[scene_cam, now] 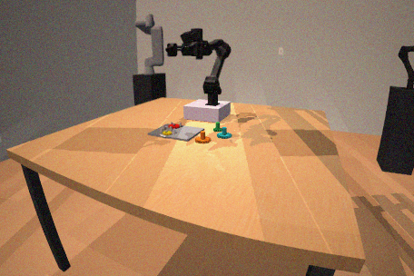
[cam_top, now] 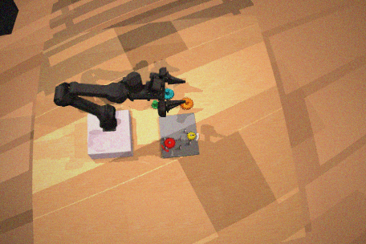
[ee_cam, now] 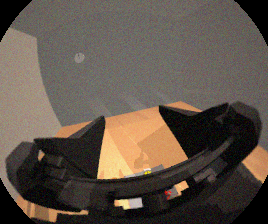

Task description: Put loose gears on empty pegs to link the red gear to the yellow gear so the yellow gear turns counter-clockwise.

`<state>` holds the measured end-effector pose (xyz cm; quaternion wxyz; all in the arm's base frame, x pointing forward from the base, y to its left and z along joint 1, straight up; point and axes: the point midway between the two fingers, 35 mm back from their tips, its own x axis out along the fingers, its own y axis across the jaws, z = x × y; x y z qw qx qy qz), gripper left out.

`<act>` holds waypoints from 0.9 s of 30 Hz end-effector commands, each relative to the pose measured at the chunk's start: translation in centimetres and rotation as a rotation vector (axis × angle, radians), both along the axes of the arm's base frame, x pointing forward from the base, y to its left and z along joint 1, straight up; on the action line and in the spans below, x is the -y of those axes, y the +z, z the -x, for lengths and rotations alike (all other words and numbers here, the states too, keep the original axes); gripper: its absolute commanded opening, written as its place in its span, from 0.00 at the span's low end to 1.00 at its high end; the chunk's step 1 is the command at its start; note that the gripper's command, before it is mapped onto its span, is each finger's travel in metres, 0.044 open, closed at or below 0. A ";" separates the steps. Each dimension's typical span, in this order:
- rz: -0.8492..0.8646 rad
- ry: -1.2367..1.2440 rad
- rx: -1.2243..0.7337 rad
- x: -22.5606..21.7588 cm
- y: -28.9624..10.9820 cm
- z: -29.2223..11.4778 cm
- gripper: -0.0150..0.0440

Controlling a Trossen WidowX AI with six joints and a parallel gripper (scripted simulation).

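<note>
Loose gears, orange (cam_top: 187,103) (scene_cam: 202,139) included, await at frame centre; jaws (cam_top: 185,91) wide, empty; descend upright, straddling one stem squarely.

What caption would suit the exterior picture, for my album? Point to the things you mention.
Robot arm (scene_cam: 220,63) raised behind three loose gears and a grey board (scene_cam: 188,134).

Gears: red (cam_top: 169,143) (scene_cam: 174,126) (ee_cam: 168,194), yellow (cam_top: 191,137) (scene_cam: 167,133) (ee_cam: 147,171) (its stripe too small to tell), orange (cam_top: 187,103) (scene_cam: 202,140), teal (cam_top: 168,94) (scene_cam: 224,135), green (cam_top: 155,104) (scene_cam: 217,129). Board (cam_top: 176,122) (scene_cam: 188,133) grey. Arm (cam_top: 96,91) (scene_cam: 217,65) black. Block (cam_top: 110,138) (scene_cam: 200,112) pale pinkish, mottled on top. Table (cam_top: 132,194) (scene_cam: 204,183) orange-brown wood, plank-patterned. Arrows: red (cam_top: 164,148), white (cam_top: 197,136).
</note>
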<state>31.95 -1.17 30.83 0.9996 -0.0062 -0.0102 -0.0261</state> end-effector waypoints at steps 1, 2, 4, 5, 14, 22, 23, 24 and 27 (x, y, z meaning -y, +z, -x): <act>-0.007 0.005 -0.011 -0.1 -0.2 -0.2 0.98; -0.029 0.019 -0.043 -0.6 -0.8 -0.6 1.00; -0.106 0.065 -0.166 -2.3 -3.1 -2.0 1.00; -0.145 0.086 -0.235 -3.3 -4.3 -2.6 1.00; -0.389 0.116 -0.882 -12.7 -16.1 -3.2 1.00; -0.388 -0.152 -1.452 -19.4 -25.7 3.1 1.00; -0.372 -0.197 -1.502 -19.9 -26.5 4.1 1.00; -0.361 -0.226 -1.530 -20.2 -26.9 4.6 1.00; -0.357 -0.236 -1.539 -19.8 -27.1 4.3 1.00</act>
